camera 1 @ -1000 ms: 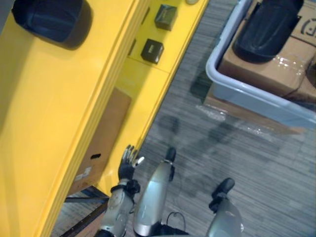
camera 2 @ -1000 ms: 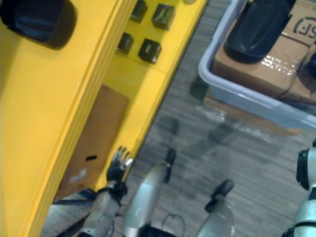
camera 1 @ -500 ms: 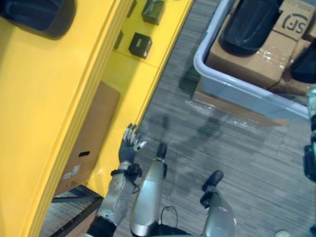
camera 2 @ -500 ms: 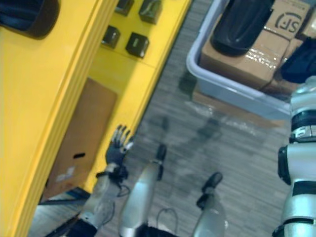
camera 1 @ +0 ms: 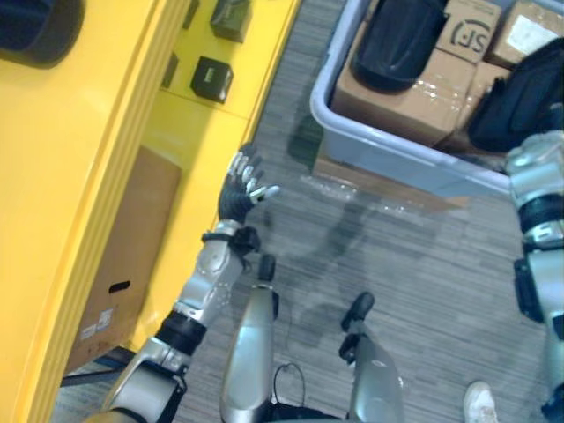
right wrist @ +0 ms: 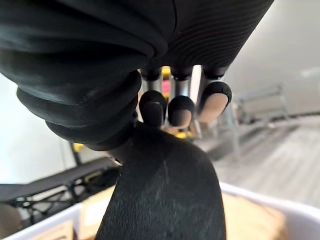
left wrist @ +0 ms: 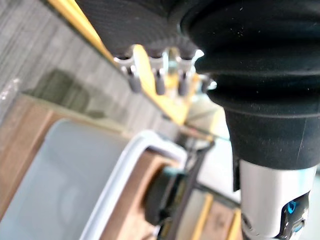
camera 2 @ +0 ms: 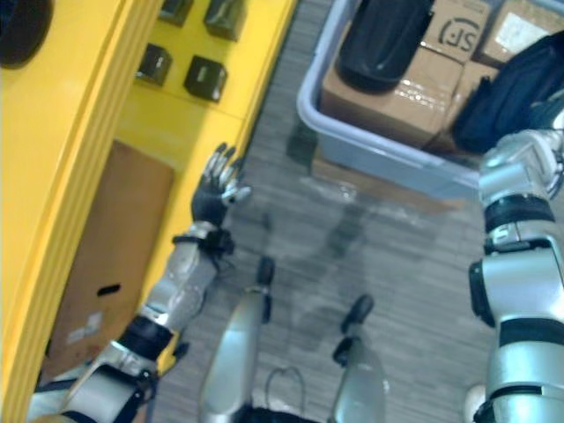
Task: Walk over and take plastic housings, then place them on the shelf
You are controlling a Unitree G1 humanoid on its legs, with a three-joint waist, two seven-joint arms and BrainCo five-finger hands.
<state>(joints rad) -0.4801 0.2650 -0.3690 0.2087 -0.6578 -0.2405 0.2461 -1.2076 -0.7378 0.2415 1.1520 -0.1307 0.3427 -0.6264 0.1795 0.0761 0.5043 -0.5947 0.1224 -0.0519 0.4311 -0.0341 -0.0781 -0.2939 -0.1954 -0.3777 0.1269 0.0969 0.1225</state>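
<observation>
Left hand [camera 1: 240, 189] is seen raised just off the edge of the yellow shelf [camera 1: 79, 176], fingers spread and nothing held. It is left free, most likely for balance. Beside it, a cardboard carton [camera 1: 123, 256] is stored on the shelf's lower level.

Over on the other side, the right hand [right wrist: 180, 111] is reached into the grey tote [camera 1: 370, 145], its fingers curled down onto the rim of a black housing [right wrist: 160, 190]. The thumb is hidden, so the firmness of the hold cannot be judged. The housing is propped on taped boxes [camera 1: 405, 92] packed in the tote, which leaves its edge raised and easy to hook.

A second housing [camera 1: 397, 40] is laid across those boxes at the tote's far end, untouched. Farther along the shelf, small dark boxes [camera 1: 210, 79] are lined up on the lower level. On the top surface a third housing [camera 1: 35, 26] is already set down, and it is judged that the held one is meant to go there too.
</observation>
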